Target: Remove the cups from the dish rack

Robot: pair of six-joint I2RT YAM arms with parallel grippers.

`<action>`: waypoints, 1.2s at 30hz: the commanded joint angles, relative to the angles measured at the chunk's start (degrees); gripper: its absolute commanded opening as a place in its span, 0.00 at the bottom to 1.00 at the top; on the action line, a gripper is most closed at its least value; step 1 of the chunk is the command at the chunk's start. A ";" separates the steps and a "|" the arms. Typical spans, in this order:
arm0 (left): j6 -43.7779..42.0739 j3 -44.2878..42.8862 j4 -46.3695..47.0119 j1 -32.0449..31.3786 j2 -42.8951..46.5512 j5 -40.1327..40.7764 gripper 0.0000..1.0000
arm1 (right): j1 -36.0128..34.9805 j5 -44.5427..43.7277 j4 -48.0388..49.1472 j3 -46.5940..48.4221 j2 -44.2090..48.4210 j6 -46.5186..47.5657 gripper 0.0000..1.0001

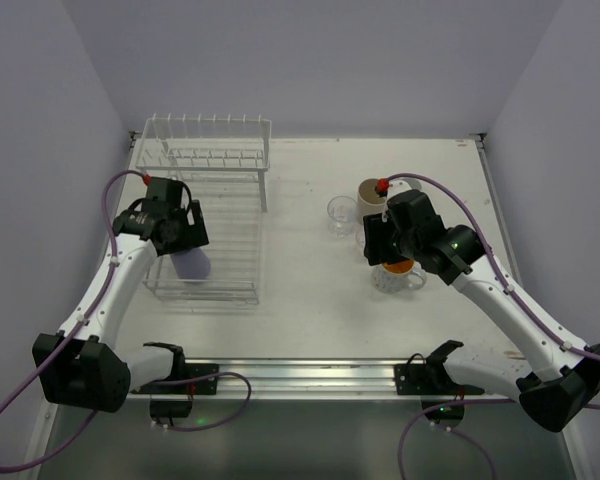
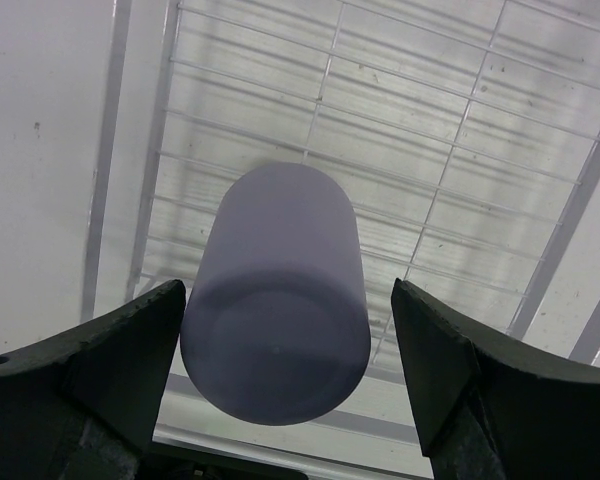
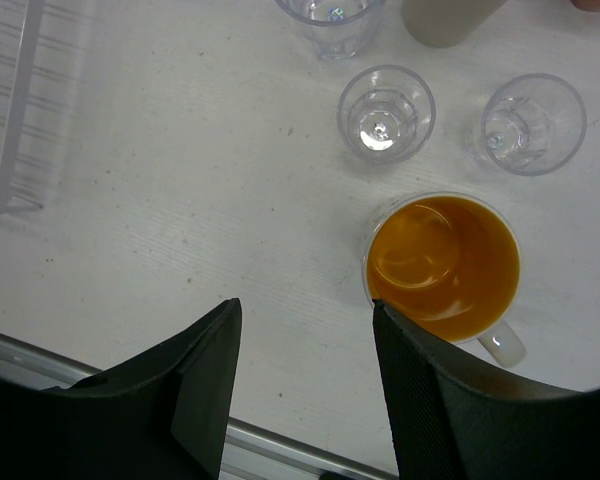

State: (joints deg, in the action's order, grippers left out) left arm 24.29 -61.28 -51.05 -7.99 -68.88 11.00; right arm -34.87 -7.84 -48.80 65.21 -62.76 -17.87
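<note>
High rear overview, close downward wrist views — rack (image 1: 205, 160) shared

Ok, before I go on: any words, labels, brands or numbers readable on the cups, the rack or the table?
None readable. The smooth lavender cup, the white mug with orange inside, the small clear glasses and the white wire dish rack show no legible lettering.

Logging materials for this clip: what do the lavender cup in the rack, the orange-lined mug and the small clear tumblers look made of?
Lavender cup: matte, opaque, no highlights, probably plastic. White mug with orange inside: glossy glaze with reflections, likely ceramic. Small clear tumblers: transparent with bright glints; glass or clear plastic, cannot tell.
</note>
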 commanded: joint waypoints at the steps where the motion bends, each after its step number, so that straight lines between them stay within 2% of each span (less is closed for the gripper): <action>1: -1.62 -1.83 -0.55 0.25 1.12 1.21 0.87 | -0.20 1.16 1.07 0.09 -0.08 1.17 0.58; 4: -1.97 -1.83 -0.46 0.25 0.94 0.95 0.81 | -0.28 1.16 0.98 0.18 -0.17 1.17 0.58; 7: -2.14 -1.39 -0.02 0.34 0.86 0.51 0.69 | -0.20 1.07 0.90 0.36 -0.08 1.08 0.58; 8: -2.23 -1.30 0.07 0.26 0.77 0.07 0.57 | -0.20 0.98 0.90 0.44 -0.08 1.08 0.58; 10: -2.50 -1.13 0.68 0.34 0.51 -0.72 0.40 | -0.20 1.16 0.90 0.71 -0.17 0.91 0.58; 11: -2.58 -1.13 1.12 0.34 0.33 -1.42 0.21 | -0.20 1.33 1.07 0.79 -0.25 0.91 0.58; 13: -2.50 -1.56 1.13 0.34 0.33 -1.86 0.01 | -0.28 2.38 1.33 0.97 -0.69 0.82 0.58; 17: -2.32 -3.93 1.13 0.34 2.51 -4.49 0.00 | -0.28 5.10 3.00 1.15 -1.22 0.47 0.60; 18: -2.32 -4.63 0.86 0.34 3.13 -5.37 0.00 | -0.20 6.24 3.79 1.67 -1.40 0.38 0.83; 19: -1.89 -6.12 1.04 0.34 3.92 -6.42 0.00 | -0.28 7.47 4.40 1.94 -1.48 0.03 0.93; 20: -1.53 -6.75 1.30 0.34 5.50 -8.78 0.00 | -0.20 11.40 5.11 2.20 -1.49 -0.15 0.99; 23: 0.05 -9.03 3.05 0.26 8.84 -14.57 0.00 | -0.20 20.62 9.40 3.08 -1.57 -0.76 0.99; 31: 5.75 -8.78 13.95 0.25 16.93 -31.29 0.00 | 0.33 35.33 16.44 4.75 -5.53 -5.68 0.99; 33: 6.90 -6.68 17.46 0.08 18.69 -36.65 0.00 | 1.21 41.02 22.93 2.21 -4.48 -9.44 0.99; 36: 11.46 -2.55 23.79 -0.10 20.80 -43.07 0.00 | 3.31 49.89 32.16 -1.31 -3.51 -15.76 0.93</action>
State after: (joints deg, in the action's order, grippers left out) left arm 30.22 -67.24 -35.62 -7.94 -49.30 -19.94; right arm -33.45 28.29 -29.04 66.08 -68.05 -25.34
